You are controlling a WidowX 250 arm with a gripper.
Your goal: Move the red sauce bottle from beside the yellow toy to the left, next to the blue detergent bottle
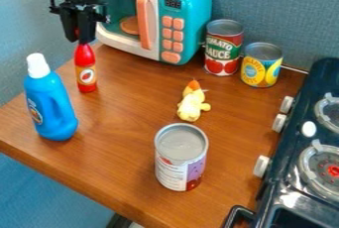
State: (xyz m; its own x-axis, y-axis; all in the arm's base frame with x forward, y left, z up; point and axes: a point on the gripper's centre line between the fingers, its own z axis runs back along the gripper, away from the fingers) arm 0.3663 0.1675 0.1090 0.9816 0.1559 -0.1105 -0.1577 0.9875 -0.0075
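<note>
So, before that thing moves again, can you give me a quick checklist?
1. Black robot hand at the top of the slim red plastic bottle: ok.
2. Firm grip on it: cannot tell.
3. Red bottle upright: ok.
4. Blue plastic bottle with white cap upright, apart from the hand: ok.
5. Plenty of room between hand and teal-and-white toy microwave: not ok, they look close.

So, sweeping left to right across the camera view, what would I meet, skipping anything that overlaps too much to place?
Blue bottle → red bottle → toy microwave → tomato can → short yellow-labelled can → stove's front burner.
</note>
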